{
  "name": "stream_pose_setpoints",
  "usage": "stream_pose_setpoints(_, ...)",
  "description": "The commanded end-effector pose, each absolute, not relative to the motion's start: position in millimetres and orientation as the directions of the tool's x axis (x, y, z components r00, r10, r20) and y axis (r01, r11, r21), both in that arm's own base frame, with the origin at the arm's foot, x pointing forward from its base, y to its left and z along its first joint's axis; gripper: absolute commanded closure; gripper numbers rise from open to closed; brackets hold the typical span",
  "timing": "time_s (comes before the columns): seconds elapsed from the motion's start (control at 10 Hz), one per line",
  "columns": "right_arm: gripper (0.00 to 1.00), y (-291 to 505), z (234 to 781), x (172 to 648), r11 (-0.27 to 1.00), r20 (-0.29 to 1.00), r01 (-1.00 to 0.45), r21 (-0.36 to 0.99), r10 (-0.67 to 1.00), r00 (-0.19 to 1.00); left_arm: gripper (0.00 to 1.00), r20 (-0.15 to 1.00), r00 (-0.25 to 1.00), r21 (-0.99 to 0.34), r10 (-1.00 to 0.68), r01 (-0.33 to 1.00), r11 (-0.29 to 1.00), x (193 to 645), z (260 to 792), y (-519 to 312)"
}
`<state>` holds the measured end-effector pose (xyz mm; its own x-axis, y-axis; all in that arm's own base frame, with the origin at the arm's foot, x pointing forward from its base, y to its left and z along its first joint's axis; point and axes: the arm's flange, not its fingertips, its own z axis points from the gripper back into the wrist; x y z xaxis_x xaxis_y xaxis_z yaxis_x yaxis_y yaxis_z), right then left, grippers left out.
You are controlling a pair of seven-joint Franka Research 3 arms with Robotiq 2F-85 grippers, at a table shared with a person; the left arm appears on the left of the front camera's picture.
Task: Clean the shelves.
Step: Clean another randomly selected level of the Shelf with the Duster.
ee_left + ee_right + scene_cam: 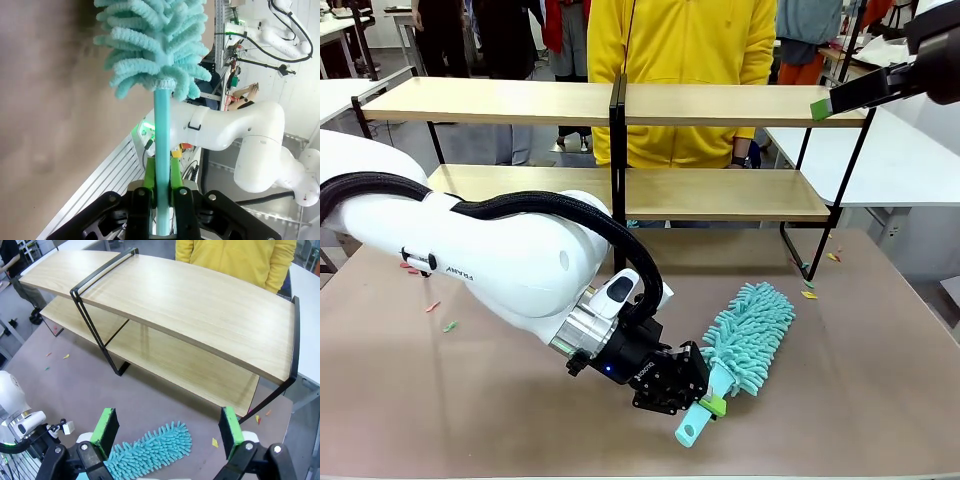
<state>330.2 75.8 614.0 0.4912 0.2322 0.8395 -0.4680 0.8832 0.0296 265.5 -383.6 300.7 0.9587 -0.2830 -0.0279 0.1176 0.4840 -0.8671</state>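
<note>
Front view: your left gripper [705, 405] pinched the duster [750, 335] by its handle, head low on the near table [470, 400], likely for lifting. The shelves [720, 195] stood far behind. Your right gripper [169, 426] hung wide open above their right end, probably keeping clear.

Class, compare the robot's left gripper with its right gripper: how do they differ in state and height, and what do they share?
The left gripper is shut on the handle of the duster; the right gripper is open and empty. The left gripper sits low over the table; the right gripper hangs high by the shelves. Both are black with green pads.
</note>
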Motion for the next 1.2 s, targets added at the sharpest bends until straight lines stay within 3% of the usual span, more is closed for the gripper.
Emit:
stream_pose_setpoints(0.0, 0.00, 75, 615, 331, 0.883, 0.840, -0.468, 0.030, 0.232, 0.491, 0.87, -0.048, 0.948, -0.822, -0.313, 0.141, 0.552, 269, 310, -374)
stream_pose_setpoints(0.4, 0.00, 75, 615, 331, 0.883, 0.840, -0.468, 0.030, 0.232, 0.491, 0.87, -0.048, 0.948, -0.822, -0.313, 0.141, 0.552, 269, 310, -374)
stream_pose_setpoints(0.5, 0.00, 75, 615, 331, 0.883, 0.840, -0.468, 0.030, 0.232, 0.491, 0.87, -0.028, 0.959, -0.867, -0.283, 0.118, 0.484, 265, 301, -384)
stream_pose_setpoints(0.7, 0.00, 75, 615, 331, 0.883, 0.840, -0.468, 0.030, 0.232, 0.491, 0.87, 0.106, 0.928, -0.779, -0.357, 0.300, 0.551, 268, 309, -384)
stream_pose_setpoints(1.1, 0.00, 75, 615, 331, 0.883, 0.840, -0.468, 0.030, 0.232, 0.491, 0.87, 0.401, 0.773, -0.619, -0.492, 0.624, 0.476, 282, 319, -383)
